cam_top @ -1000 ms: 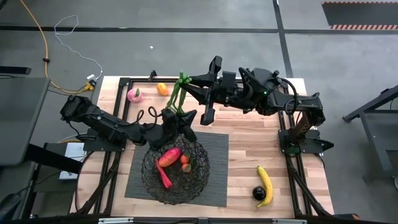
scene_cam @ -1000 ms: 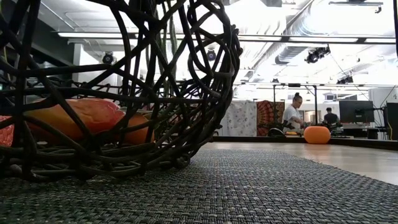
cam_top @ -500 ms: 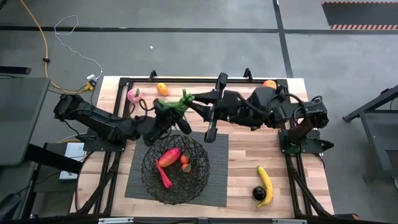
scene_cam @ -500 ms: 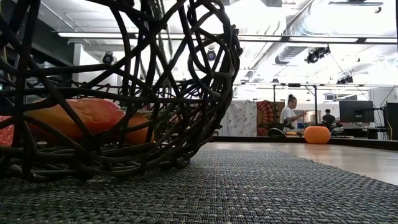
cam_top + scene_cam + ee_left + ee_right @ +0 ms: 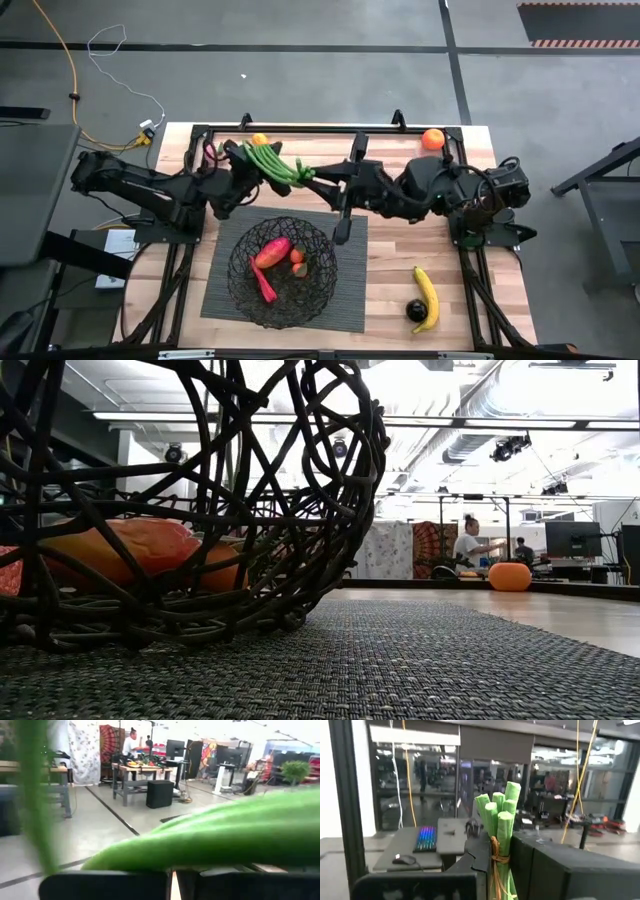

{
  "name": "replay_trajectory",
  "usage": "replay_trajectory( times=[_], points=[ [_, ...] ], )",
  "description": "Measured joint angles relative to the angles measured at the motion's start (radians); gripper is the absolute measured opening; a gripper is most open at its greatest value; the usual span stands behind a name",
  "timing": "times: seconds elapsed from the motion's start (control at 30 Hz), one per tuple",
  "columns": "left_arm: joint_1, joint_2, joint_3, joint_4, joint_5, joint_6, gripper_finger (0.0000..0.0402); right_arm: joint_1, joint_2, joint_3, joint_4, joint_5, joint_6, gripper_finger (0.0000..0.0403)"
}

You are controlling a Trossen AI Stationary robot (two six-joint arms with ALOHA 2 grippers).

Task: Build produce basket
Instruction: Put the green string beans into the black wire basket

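A bunch of long green beans, tied with brown twine, hangs in the air beyond the basket's far rim, between my two grippers. My right gripper is shut on its tied end. My left gripper is shut, right under the long part of the beans. The black wire basket stands on the ribbed mat and holds red peppers and a small orange. My left gripper's shut fingertips lie just under the long part of the beans, which runs across them. The fingers point level. I cannot tell whether any bean is pinched. My right gripper pinches the bunch at the twine tie between its two fingers. It comes level from the table's right. The cut ends stick out past the fingers, and the bunch is clear of the table.
A banana and a dark round fruit lie near the table's right front. One orange sits at the far right. Another orange and a pink peach lie at the far left. People stand in the room beyond.
My left gripper has gone toward the table's left and far edges and has risen. My right gripper has come toward the near edge. The beans have turned about. Their free ends pointed toward the basket before and now point toward the far left corner.
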Motion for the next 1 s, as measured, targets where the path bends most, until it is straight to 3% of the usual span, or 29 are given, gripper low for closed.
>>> replay_trajectory(
  times=[0.23,0.63,0.83,1.0],
  points=[
    [0.005,-0.042,-0.011,-0.079,0.007,-0.038,0.0000,0.013,0.003,-0.001,-0.092,0.044,0.107,0.0025],
    [-0.101,-0.098,-0.229,-0.080,-0.082,-0.198,0.0000,0.014,0.137,-0.002,-0.213,0.043,0.326,0.0025],
    [-0.126,-0.090,-0.241,-0.095,-0.077,-0.198,0.0000,0.047,0.222,-0.002,-0.296,0.028,0.462,0.0025],
    [-0.148,-0.084,-0.242,-0.182,-0.071,-0.200,0.0000,0.087,0.250,-0.002,-0.399,0.092,0.565,0.0025]
  ],
)
